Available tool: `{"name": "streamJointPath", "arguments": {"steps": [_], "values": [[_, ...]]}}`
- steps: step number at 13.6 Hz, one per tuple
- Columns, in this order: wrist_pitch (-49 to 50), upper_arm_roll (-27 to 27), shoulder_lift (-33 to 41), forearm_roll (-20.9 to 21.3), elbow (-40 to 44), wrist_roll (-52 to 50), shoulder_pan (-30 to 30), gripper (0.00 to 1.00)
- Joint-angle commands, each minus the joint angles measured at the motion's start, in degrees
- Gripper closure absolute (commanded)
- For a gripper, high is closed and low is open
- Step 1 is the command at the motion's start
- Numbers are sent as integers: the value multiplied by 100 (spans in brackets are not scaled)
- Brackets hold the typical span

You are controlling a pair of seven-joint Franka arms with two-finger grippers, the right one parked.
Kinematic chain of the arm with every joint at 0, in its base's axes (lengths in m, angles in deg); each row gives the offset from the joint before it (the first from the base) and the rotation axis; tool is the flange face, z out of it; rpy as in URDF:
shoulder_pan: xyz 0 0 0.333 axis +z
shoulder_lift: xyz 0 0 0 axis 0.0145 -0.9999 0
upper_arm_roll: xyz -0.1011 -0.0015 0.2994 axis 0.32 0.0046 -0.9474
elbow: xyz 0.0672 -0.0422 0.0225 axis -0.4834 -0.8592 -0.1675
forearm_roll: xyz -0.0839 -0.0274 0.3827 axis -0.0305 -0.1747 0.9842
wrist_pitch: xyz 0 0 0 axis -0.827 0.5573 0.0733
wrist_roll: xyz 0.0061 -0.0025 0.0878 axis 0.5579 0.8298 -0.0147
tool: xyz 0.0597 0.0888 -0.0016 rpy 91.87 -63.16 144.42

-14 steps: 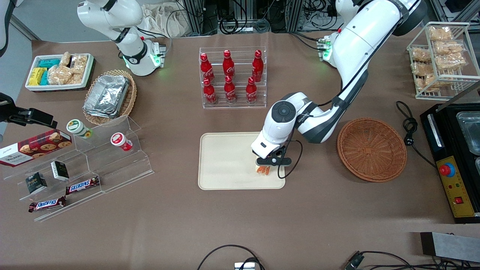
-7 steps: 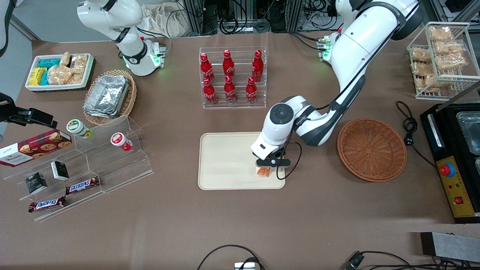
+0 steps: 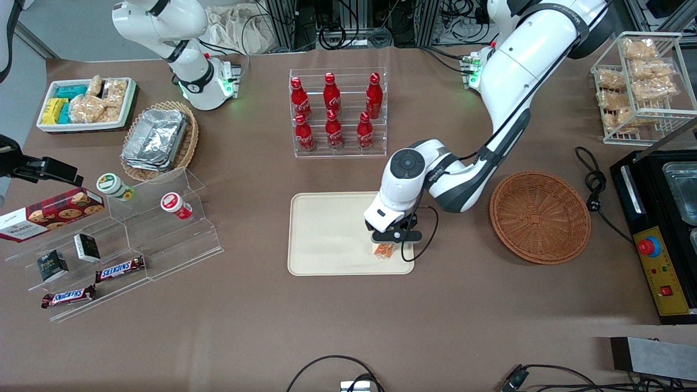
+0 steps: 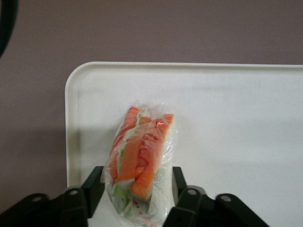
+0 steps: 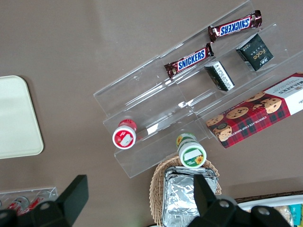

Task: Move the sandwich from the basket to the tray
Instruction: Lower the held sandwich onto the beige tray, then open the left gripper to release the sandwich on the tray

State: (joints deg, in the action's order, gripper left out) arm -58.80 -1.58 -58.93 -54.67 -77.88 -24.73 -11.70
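Observation:
The sandwich (image 3: 385,250) is a wrapped white-bread half with orange and green filling, standing cut edge up on the cream tray (image 3: 326,234) near the corner closest to the front camera and the basket. My left gripper (image 3: 396,236) is right above it. In the left wrist view the gripper (image 4: 137,176) is opening around the sandwich (image 4: 142,156), a black finger (image 4: 94,182) on each side, over the tray (image 4: 236,118). The round reddish-brown basket (image 3: 539,216) lies empty beside the tray, toward the working arm's end.
A clear rack of red bottles (image 3: 337,111) stands farther from the front camera than the tray. An acrylic step shelf (image 3: 125,239) with snacks, a tan basket of foil containers (image 3: 158,139) and a white snack bin (image 3: 87,103) lie toward the parked arm's end. A black appliance (image 3: 661,239) sits past the basket.
The gripper with the sandwich has shifted slightly across the tray corner and settled; the sandwich stays between the fingers.

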Motion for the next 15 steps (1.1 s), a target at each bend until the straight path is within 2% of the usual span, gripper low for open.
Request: {"name": "streamJointPath", "arguments": {"steps": [1, 8, 13, 15], "values": [[-23, -10, -87, 77, 205, -137, -46, 6], [143, -1, 228, 24, 346, -145, 111, 4], [1284, -18, 1142, -240, 373, -119, 156, 0], [1785, 16, 1415, -249, 460, 3, 453, 0]]}}
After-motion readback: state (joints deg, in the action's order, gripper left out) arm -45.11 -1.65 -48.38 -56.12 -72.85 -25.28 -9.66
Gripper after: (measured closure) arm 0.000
